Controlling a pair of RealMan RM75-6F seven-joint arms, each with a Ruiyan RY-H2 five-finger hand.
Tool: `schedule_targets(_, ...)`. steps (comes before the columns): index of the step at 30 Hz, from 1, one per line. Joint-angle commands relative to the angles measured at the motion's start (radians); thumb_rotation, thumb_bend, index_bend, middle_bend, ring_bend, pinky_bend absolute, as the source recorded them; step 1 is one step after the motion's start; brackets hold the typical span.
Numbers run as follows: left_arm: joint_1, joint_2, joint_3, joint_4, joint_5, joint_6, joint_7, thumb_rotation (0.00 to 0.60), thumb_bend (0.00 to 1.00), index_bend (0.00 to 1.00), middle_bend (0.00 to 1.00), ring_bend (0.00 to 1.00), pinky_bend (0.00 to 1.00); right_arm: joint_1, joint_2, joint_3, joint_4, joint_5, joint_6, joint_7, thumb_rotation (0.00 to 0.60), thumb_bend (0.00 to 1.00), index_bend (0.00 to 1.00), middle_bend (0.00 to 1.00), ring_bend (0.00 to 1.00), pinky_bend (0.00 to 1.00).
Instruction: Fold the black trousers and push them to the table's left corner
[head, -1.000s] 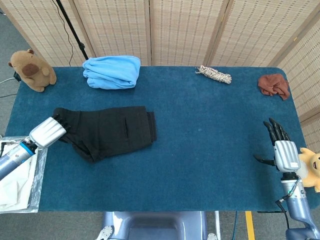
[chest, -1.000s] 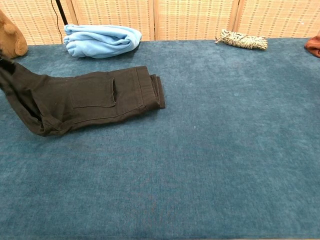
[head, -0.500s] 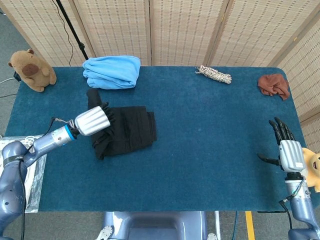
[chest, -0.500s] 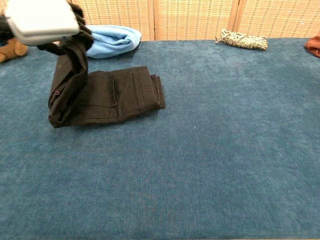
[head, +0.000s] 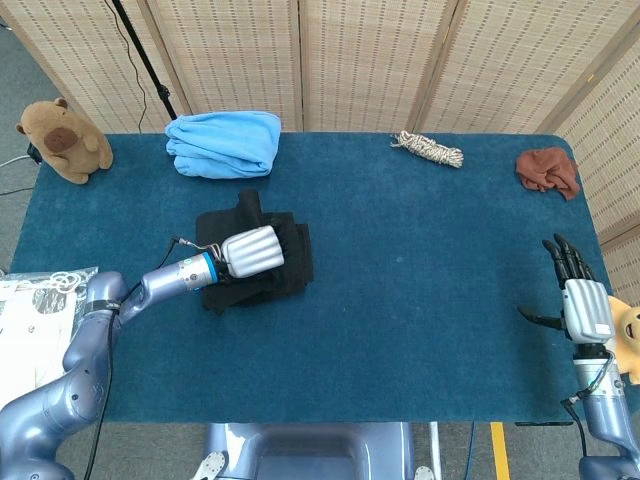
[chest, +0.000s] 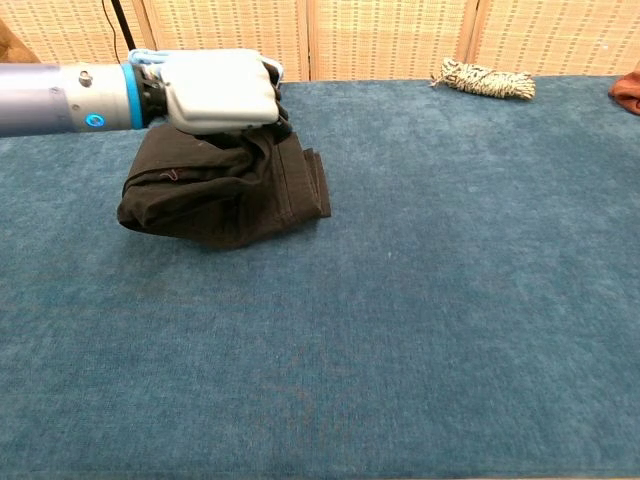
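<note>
Blue worktop (head: 400, 330): black trousers (head: 285, 262) lie bunched w/ a fold laid over, left of centre, nearer the far edge. Left robot hand (head: 250, 251) rests on top, pinching cloth. Right robot hand (head: 578, 300) spread, empty, at right edge. Fabric looks soft, floppy; prob. best pushed flat-palmed.

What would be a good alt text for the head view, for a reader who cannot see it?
The robot's left hand holds folded black trousers on a blue table; its right hand is open at the right edge. A light blue cloth, rope and brown rag lie along the far side.
</note>
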Motion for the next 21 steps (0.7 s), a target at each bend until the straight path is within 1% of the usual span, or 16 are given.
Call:
schedule_targets(1, -0.013, -0.015, 0.005, 0.008, 0.004, -0.022, 0.003, 0.600, 0.63, 0.72, 0.59, 0.56, 0.41, 0.001, 0.000, 0.001, 0.003, 0.002, -0.004, 0.003, 0.600, 0.00, 0.01, 0.00, 0.00, 0.15)
schedule_targets(11, -0.034, -0.061, 0.023, 0.020, 0.016, -0.105, 0.011, 0.600, 0.62, 0.71, 0.59, 0.55, 0.41, 0.004, -0.003, 0.003, 0.024, 0.012, -0.021, 0.021, 0.600, 0.00, 0.01, 0.00, 0.00, 0.15)
schedule_targets(14, -0.035, -0.076, 0.019, 0.024, 0.009, -0.133, 0.017, 0.600, 0.61, 0.66, 0.54, 0.50, 0.41, 0.003, -0.004, 0.003, 0.026, 0.013, -0.023, 0.023, 0.600, 0.00, 0.01, 0.00, 0.00, 0.15)
schedule_targets(17, -0.035, -0.087, 0.012, 0.025, 0.001, -0.147, 0.020, 0.600, 0.56, 0.53, 0.40, 0.38, 0.39, 0.003, -0.004, 0.003, 0.027, 0.013, -0.025, 0.024, 0.600, 0.00, 0.01, 0.00, 0.00, 0.15)
schedule_targets(19, -0.033, -0.098, 0.002, 0.027, -0.011, -0.162, 0.030, 0.600, 0.51, 0.38, 0.26, 0.26, 0.33, 0.003, -0.004, 0.003, 0.026, 0.012, -0.024, 0.024, 0.600, 0.00, 0.01, 0.00, 0.00, 0.15)
schedule_targets(20, -0.033, -0.101, -0.001, 0.027, -0.014, -0.167, 0.034, 0.600, 0.50, 0.33, 0.21, 0.23, 0.31, 0.003, -0.003, 0.003, 0.026, 0.012, -0.024, 0.024, 0.600, 0.00, 0.01, 0.00, 0.00, 0.15)
schedule_targets(21, -0.033, -0.106, -0.006, 0.028, -0.019, -0.175, 0.041, 0.600, 0.47, 0.25, 0.15, 0.18, 0.29, 0.003, -0.003, 0.003, 0.025, 0.012, -0.023, 0.023, 0.600, 0.00, 0.01, 0.00, 0.00, 0.15)
